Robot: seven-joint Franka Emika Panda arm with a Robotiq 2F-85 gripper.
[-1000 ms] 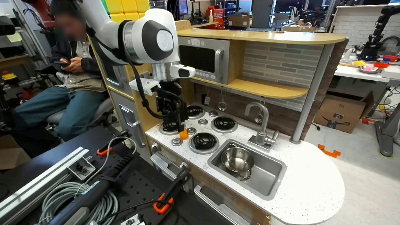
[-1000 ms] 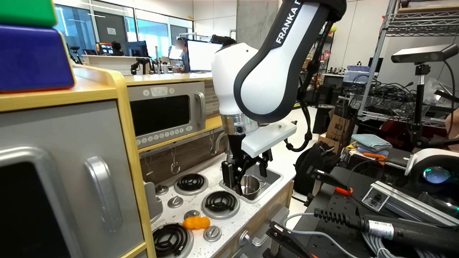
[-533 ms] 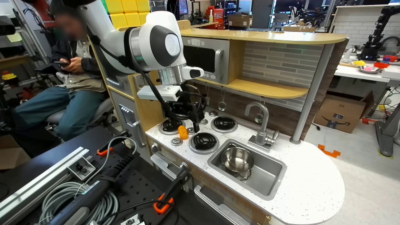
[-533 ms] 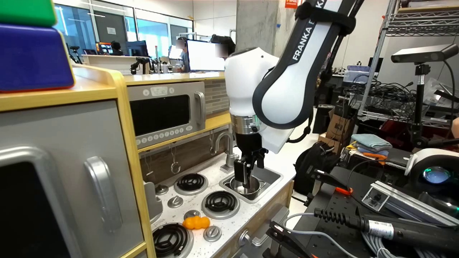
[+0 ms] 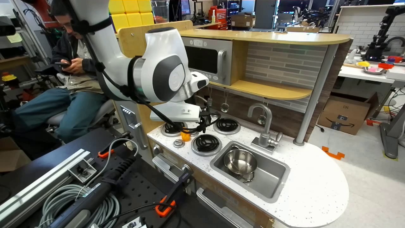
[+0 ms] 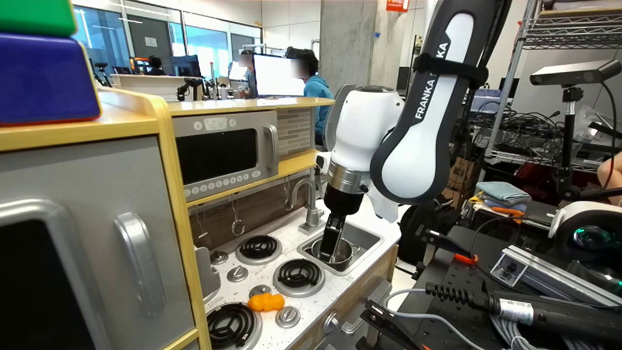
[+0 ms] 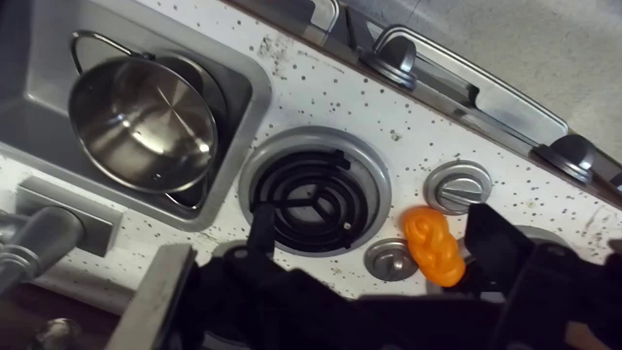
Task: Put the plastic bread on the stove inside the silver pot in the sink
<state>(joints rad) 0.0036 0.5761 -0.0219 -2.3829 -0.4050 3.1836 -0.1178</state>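
Gripper (image 7: 371,218) is spread pretty wide above the stove (image 7: 340,97) rn. Bread (image 7: 432,245) is just beside the burner (image 7: 315,200) nearest the sink (image 7: 260,92); pot (image 7: 141,126) is on that burner's other side, down in the sink.

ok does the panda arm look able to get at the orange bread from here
Probably yes: the gripper is open, and nothing appears to lie over the orange bread in the wrist view. The stove knobs close beside it may leave little room for a low grip, though.
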